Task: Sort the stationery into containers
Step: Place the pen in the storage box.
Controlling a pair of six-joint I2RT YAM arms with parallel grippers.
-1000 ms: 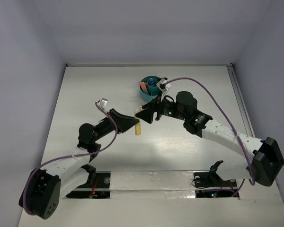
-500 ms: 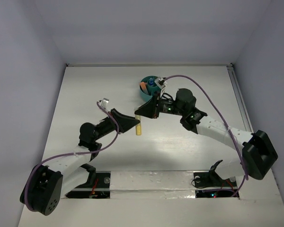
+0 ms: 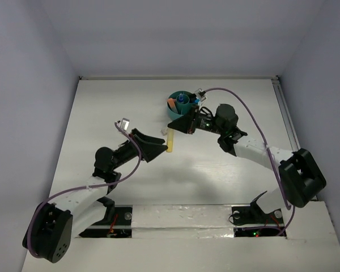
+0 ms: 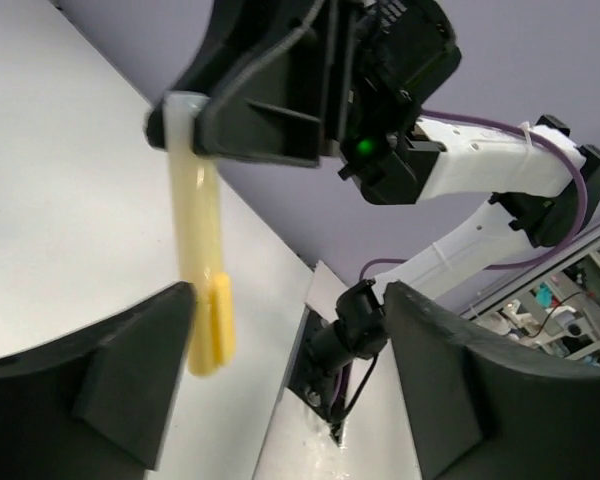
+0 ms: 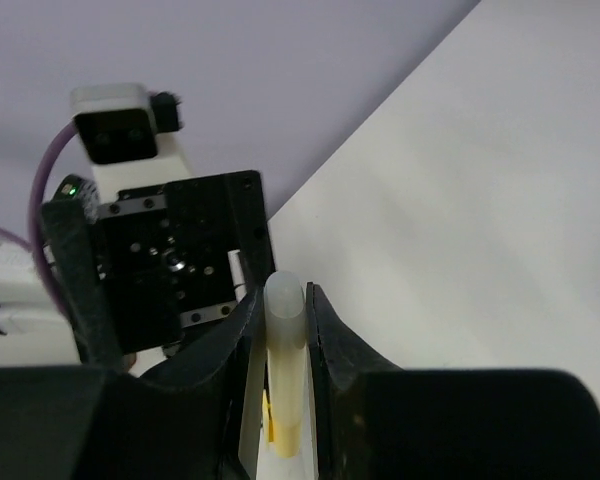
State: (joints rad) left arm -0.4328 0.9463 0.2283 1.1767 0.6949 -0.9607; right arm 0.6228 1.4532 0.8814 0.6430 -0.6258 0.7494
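Seen from above, a white surface (image 3: pixel 102 113) fills the frame, with two robot arms reaching in from the bottom edge and meeting just above the centre. There, the right fingers (image 3: pixel 179 124) are clamped on the upper end of a pale yellow plastic marker (image 3: pixel 170 141). The right wrist view shows the marker's rounded tip (image 5: pixel 285 300) pinched tightly between the two black pads. In the left wrist view the marker (image 4: pixel 202 280) hangs down the left of the frame, its brighter yellow cap lowest. The left fingers (image 4: pixel 100 370) stand wide apart on either side of that lower end. A round teal plastic organizer (image 3: pixel 177 114) sits just above the meeting point, near the top centre, holding an orange item (image 3: pixel 171 103) and a blue item (image 3: pixel 182 99).
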